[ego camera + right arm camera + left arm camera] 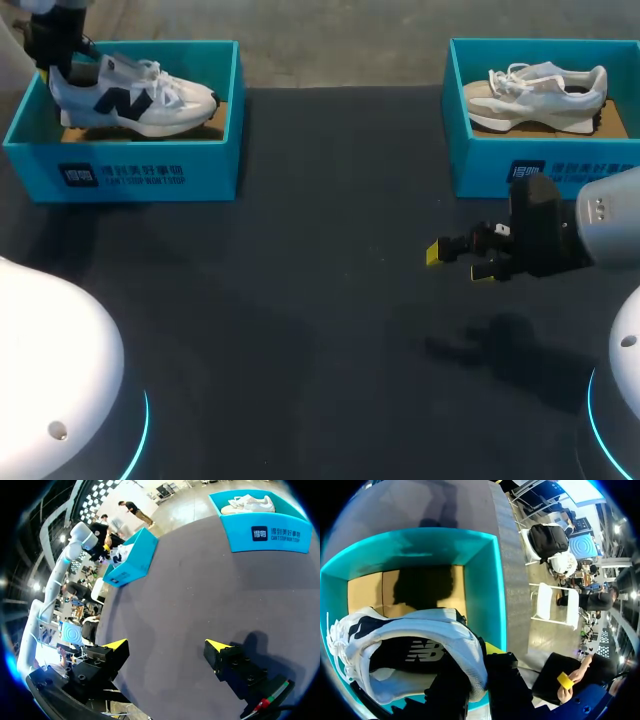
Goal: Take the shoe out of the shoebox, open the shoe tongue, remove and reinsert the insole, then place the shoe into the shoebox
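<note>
**Left gripper holds the sneaker's heel in its box; right gripper hangs open above the table**

The dark table (320, 300) carries two teal shoeboxes, well apart at its far edge. The left shoebox (120, 175) holds a white sneaker with a navy logo (140, 95), toe towards the table's middle. It is still inside the box walls, over the brown cardboard floor. The right shoebox (490, 160) holds a beige-and-grey sneaker (535, 95).

My left arm comes in at the far left corner. The left gripper (477, 670) is clamped on the white sneaker's heel collar: one black finger sits inside the shoe opening and the other outside, with the heel fabric pinched between them.

My right arm (610, 230) reaches in from the right. The right gripper (462, 262) hovers above bare table in front of the right shoebox. Its yellow-tipped fingers are spread wide apart, with nothing between them.
</note>
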You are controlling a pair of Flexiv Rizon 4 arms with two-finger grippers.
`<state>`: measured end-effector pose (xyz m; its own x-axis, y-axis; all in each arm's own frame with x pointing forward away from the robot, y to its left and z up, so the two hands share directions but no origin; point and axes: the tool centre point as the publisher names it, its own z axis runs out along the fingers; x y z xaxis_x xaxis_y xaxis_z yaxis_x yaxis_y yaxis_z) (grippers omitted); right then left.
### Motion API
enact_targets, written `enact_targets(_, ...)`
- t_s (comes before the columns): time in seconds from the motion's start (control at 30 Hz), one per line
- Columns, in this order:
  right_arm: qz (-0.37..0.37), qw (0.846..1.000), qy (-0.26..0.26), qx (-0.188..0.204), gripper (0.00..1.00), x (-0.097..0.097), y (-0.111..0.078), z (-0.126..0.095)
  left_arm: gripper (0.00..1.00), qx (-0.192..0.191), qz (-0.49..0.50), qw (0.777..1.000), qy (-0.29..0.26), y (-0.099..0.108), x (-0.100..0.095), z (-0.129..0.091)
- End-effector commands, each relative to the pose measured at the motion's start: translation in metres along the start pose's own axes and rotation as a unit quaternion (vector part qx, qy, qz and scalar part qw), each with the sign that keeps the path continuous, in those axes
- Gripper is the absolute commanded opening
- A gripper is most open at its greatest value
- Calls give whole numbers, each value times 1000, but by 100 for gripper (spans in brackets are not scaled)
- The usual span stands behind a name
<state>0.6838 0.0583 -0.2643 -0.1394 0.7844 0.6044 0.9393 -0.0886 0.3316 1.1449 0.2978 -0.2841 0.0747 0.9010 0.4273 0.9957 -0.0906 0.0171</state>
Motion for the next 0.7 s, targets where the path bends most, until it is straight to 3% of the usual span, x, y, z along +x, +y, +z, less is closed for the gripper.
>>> enact_targets(0.03,1,1000,-3,-2,100,2,-1,2,0,-5,3,1000,-7,-4,2,-2)
enact_targets(0.7,1,1000,-3,-2,100,2,-1,2,0,-17,10,999,-30,-31,-3,-6)
